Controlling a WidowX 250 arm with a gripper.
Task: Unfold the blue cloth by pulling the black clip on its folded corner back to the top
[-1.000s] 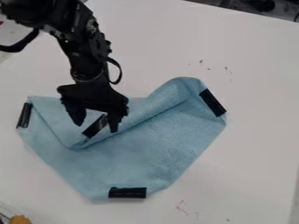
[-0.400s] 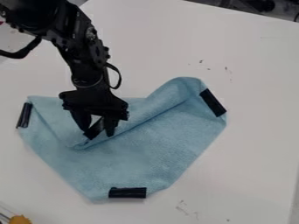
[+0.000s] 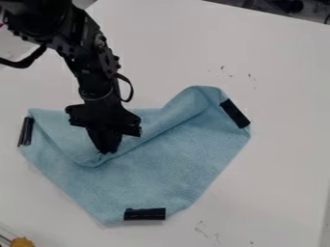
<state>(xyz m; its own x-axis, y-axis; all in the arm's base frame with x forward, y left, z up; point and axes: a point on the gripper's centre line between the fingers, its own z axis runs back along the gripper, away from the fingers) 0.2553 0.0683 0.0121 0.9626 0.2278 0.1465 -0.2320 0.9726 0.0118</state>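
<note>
Fingers pinched together on the blue cloth's (image 3: 161, 164) folded corner, the gripper (image 3: 107, 151) should lift gently toward one o'clock, keeping the grip firm.

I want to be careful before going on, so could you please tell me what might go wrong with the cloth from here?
The gripper pinches the blue cloth at one small spot, so it might slip free. A slanting fold runs out beside the fingertips, so a pull could bunch it unevenly. The rest lies spread on the white table, so it might drag along.
</note>
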